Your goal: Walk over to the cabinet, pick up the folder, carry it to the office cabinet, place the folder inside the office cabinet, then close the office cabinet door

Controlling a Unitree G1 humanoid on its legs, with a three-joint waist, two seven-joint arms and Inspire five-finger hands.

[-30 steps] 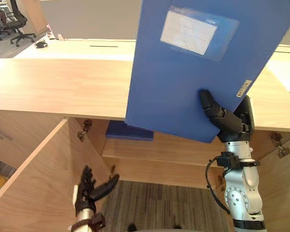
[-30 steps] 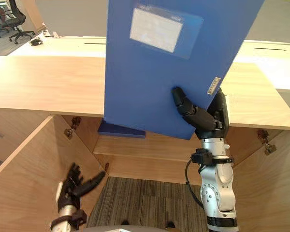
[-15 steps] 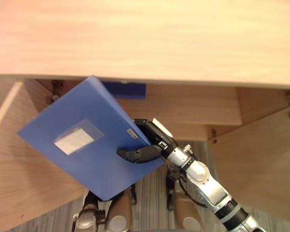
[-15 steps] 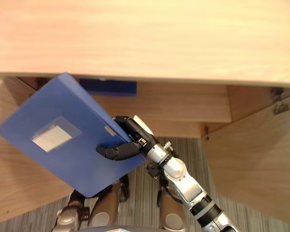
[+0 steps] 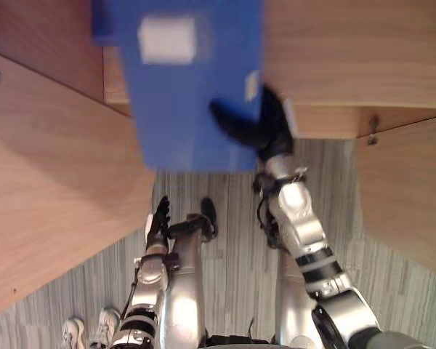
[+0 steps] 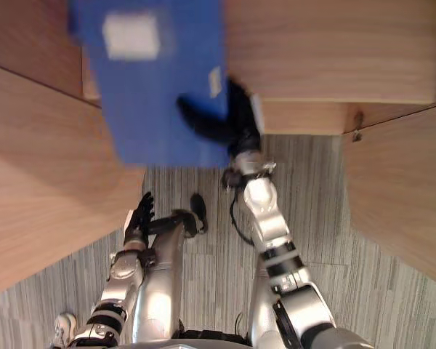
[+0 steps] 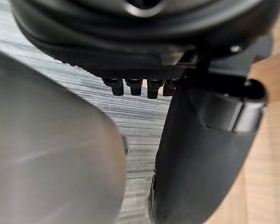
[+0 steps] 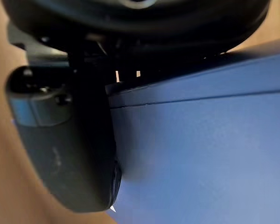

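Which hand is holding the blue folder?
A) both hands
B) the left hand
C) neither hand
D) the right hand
D: the right hand pinches the blue folder at its edge, with the thumb across its face, while the left hand hangs open lower down, holding nothing.

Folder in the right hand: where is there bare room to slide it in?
Bare wood board right of the folder, up to the right door. Crowded on the left: the folder, gripped by the right hand, sits near the left door.
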